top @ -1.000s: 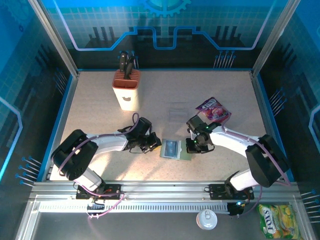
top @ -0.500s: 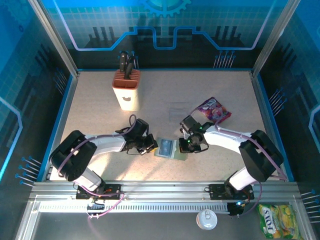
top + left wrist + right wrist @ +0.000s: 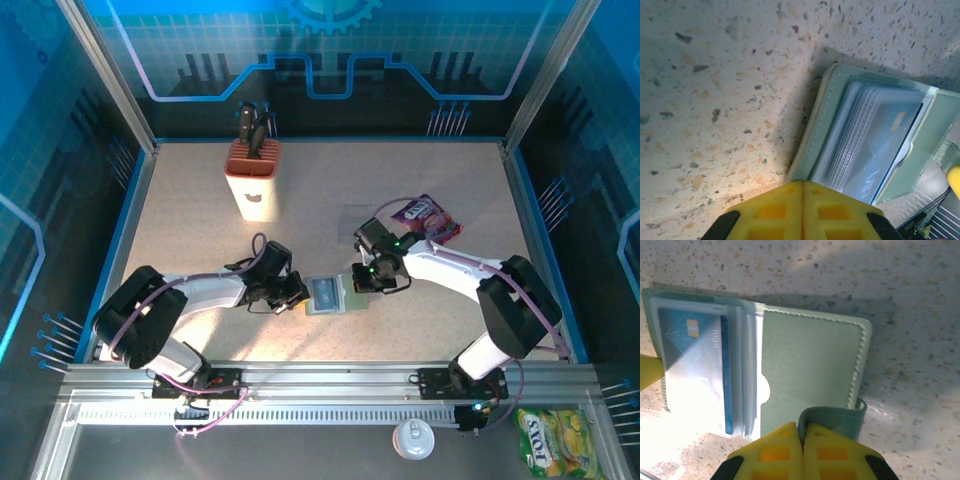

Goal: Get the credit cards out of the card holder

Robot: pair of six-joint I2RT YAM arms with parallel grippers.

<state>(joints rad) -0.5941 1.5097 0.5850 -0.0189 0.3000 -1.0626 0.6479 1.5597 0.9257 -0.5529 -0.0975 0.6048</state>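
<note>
Top external view: the holder [image 3: 343,299] lies open and flat on the table [image 3: 200,230], at about 6 o'clock from the table's middle, between the two grippers; the left gripper [image 3: 300,297] is at its 9 o'clock edge and the right gripper [image 3: 368,285] is at its 2 o'clock corner; a blue card [image 3: 326,292] shows in the left panel, not yet out. A block [image 3: 252,182] stands at 11 o'clock on the table; a purple packet [image 3: 426,218] lies at 2 o'clock, just beyond the right wrist.

Left wrist view: the yellow fingers [image 3: 775,210] are pressed together with no gap, their tips right at the holder's near edge at 6 o'clock in the frame; whether they pinch that edge I cannot tell; the card lies under clear ribbed sleeves [image 3: 855,135].

Right wrist view: the right gripper's two fingers meet with no gap at 6 o'clock in the frame; a small green tab [image 3: 835,416] curls up off the plain right panel and runs in between their tips, so the right gripper has the holder by that tab; the card sits in its sleeve at 9 o'clock, chip end toward 12 o'clock.
</note>
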